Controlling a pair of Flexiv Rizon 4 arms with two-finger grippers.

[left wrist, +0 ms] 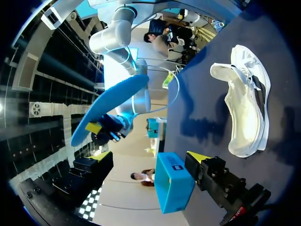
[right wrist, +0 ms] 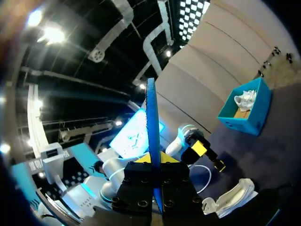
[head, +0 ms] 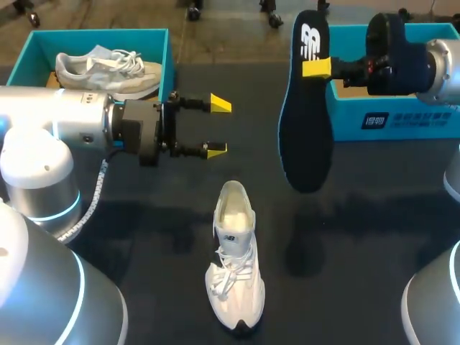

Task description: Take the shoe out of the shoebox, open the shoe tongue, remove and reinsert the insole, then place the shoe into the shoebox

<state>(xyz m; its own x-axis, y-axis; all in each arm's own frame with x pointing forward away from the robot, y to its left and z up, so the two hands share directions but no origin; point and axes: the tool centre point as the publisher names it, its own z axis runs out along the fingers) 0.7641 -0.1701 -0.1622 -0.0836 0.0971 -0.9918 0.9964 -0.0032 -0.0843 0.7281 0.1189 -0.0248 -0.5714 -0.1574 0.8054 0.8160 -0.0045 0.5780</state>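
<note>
The right pincer (head: 320,68) grips a dark insole (head: 305,122), hanging upright above the bench (head: 374,215). The left pincer (head: 218,127) stands wide open in the air. A white shoe (head: 233,262) lies mid-bench, nearer the robot than it.

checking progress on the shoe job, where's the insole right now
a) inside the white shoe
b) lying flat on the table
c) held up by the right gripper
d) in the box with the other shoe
C: the insole hangs in the air, pinched near its top in the right gripper, apart from the white shoe below.
</note>
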